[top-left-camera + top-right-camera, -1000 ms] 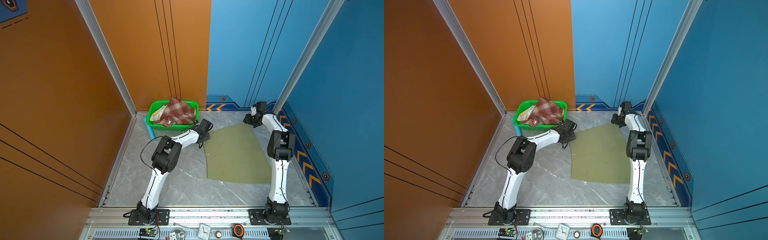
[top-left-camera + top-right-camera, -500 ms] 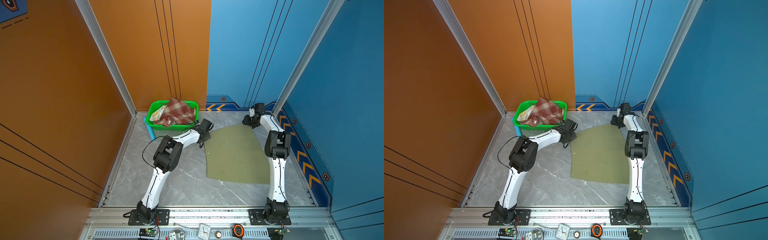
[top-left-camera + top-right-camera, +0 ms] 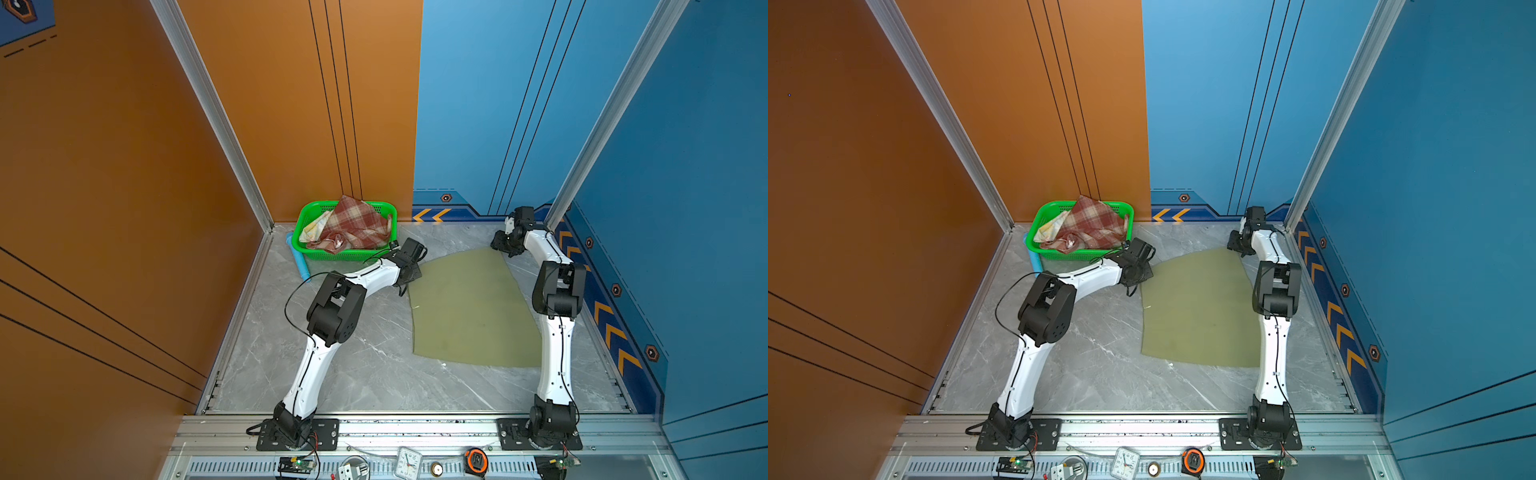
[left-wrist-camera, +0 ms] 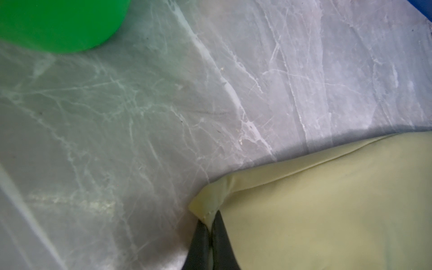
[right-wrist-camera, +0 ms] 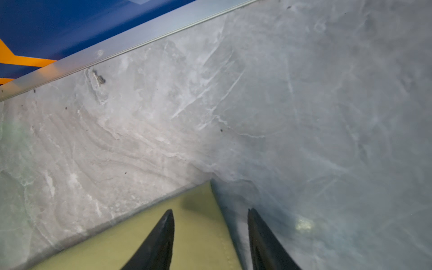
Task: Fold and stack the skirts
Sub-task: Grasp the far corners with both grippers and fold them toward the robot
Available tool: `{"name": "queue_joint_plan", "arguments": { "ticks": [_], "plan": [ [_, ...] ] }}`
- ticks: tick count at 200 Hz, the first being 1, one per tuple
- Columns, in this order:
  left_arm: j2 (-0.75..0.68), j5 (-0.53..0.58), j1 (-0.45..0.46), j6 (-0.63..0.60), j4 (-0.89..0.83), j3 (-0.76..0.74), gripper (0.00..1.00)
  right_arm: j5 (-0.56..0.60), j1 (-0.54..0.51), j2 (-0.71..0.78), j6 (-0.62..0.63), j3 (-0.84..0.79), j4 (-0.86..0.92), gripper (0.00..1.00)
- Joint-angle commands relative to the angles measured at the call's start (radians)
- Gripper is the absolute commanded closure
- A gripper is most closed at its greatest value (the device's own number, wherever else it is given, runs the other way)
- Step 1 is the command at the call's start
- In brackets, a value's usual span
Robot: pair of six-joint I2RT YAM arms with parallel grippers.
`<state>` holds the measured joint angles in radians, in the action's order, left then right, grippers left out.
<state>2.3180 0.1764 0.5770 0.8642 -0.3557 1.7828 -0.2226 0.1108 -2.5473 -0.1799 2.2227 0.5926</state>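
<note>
The olive-green skirt (image 3: 469, 307) (image 3: 1200, 307) lies spread flat on the marble table. In the left wrist view my left gripper (image 4: 210, 217) is shut on its far left corner, which is pinched up between the black fingers; both top views show this gripper (image 3: 408, 279) (image 3: 1139, 279) at that corner. My right gripper (image 5: 210, 211) is open at the far right corner (image 3: 500, 248); one finger (image 5: 163, 233) is over the cloth, the other over bare table. The plaid skirt (image 3: 353, 226) and the pale floral skirt (image 3: 313, 226) lie crumpled in the basket.
A green mesh basket (image 3: 305, 216) stands at the back left, close behind my left gripper, with a blue cylinder (image 3: 300, 264) beside it. Walls enclose the table on three sides. A clock (image 3: 409, 461) and a tape measure (image 3: 477, 460) lie on the front rail.
My left gripper has closed on the olive skirt's far left corner. The right gripper stays open at the far right corner, and its arm has barely shifted.
</note>
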Motion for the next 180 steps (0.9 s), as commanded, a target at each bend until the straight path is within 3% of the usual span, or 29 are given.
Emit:
{"name": "queue_joint_plan", "arguments": {
  "ticks": [1,58,72,107,127,180],
  "plan": [
    [0.004,0.022,0.007,-0.018,-0.040,0.020,1.00,0.030,0.004,-0.003,-0.005,0.028,0.004,0.49],
    [-0.001,0.025,0.012,-0.014,-0.040,0.016,1.00,-0.003,-0.022,-0.031,0.002,0.028,0.003,0.55],
    [-0.003,0.027,0.011,-0.016,-0.041,0.014,1.00,-0.006,-0.026,-0.036,-0.001,0.033,0.004,0.62],
    [-0.009,0.029,0.014,-0.023,-0.041,0.014,1.00,-0.009,-0.028,-0.051,-0.006,0.075,0.003,0.93],
    [-0.019,0.028,0.014,-0.031,-0.041,0.019,1.00,-0.011,-0.026,-0.039,-0.005,0.089,-0.013,1.00],
    [-0.093,0.021,0.027,-0.087,0.008,0.001,1.00,-0.026,-0.019,0.095,-0.007,0.049,-0.044,1.00]
  ]
}}
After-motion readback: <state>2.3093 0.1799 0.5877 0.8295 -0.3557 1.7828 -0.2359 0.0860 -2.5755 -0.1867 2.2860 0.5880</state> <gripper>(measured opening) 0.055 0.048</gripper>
